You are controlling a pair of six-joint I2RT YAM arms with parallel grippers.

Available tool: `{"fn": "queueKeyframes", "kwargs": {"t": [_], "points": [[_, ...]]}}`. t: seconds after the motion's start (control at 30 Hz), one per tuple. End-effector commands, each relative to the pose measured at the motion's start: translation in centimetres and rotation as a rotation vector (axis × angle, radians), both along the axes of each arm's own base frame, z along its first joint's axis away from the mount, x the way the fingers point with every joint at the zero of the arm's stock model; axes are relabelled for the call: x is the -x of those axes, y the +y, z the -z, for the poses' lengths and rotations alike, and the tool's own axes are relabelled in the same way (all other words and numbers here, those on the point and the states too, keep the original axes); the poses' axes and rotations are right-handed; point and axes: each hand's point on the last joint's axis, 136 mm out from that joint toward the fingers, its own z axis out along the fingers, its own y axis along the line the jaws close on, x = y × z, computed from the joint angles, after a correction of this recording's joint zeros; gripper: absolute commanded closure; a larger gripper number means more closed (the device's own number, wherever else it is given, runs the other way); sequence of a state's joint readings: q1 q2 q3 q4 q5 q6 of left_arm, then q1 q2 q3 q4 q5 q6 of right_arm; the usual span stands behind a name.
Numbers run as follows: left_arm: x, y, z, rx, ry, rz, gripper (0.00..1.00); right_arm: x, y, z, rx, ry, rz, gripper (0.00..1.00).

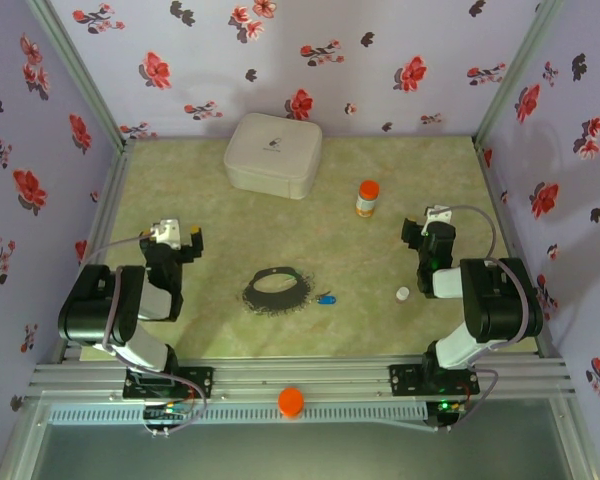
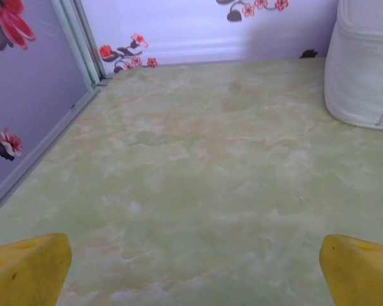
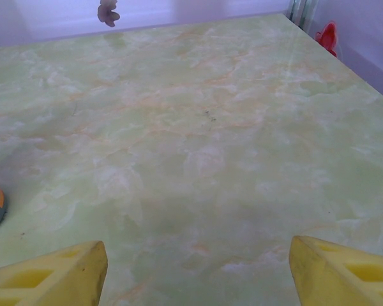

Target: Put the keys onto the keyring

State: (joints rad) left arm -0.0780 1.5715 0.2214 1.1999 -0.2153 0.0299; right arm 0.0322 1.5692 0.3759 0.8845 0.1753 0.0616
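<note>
Both arms sit back with nothing held, so we judge the step in hand to be the first reach for a key. The left gripper [image 1: 180,238] has its fingers [image 2: 25,271] wide apart over bare table [image 2: 198,166], and the right gripper [image 1: 427,232] is spread the same way, fingers [image 3: 345,271] well apart.

The keyring [image 1: 277,288] lies flat as a dark loop near the front middle of the table, between the 2 arms. The keys [image 1: 326,298] lie just right of it, close to its edge. We make out a blue head there, but the green one is too small to tell apart.

From the left gripper, the keyring is back-right and near. From the right gripper, the keys are left and nearer the bases, with the cap [image 1: 402,294] between.

To do this well, we would send the right gripper to the blue head and come down straight, narrowing the jaws first since the key is tiny and flat. We would steer around the cap. The left gripper should pin or lift the floppy keyring, so it does not slide during threading.
</note>
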Motion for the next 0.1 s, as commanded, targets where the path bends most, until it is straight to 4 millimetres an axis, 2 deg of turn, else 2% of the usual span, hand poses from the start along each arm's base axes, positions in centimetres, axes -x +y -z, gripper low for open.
{"fn": "queueKeyframes", "kwargs": {"t": [0.0, 0.07], "points": [[-1.12, -0.28, 0.41, -0.022, 0.068, 0.024, 0.0, -0.44, -0.16, -0.77, -0.018, -0.021, 0.007, 0.24], [-1.0, -0.5, -0.1, -0.019, 0.037, 0.039, 0.0, -0.44, -0.17, -0.8, -0.019, -0.022, 0.007, 0.23]]}}
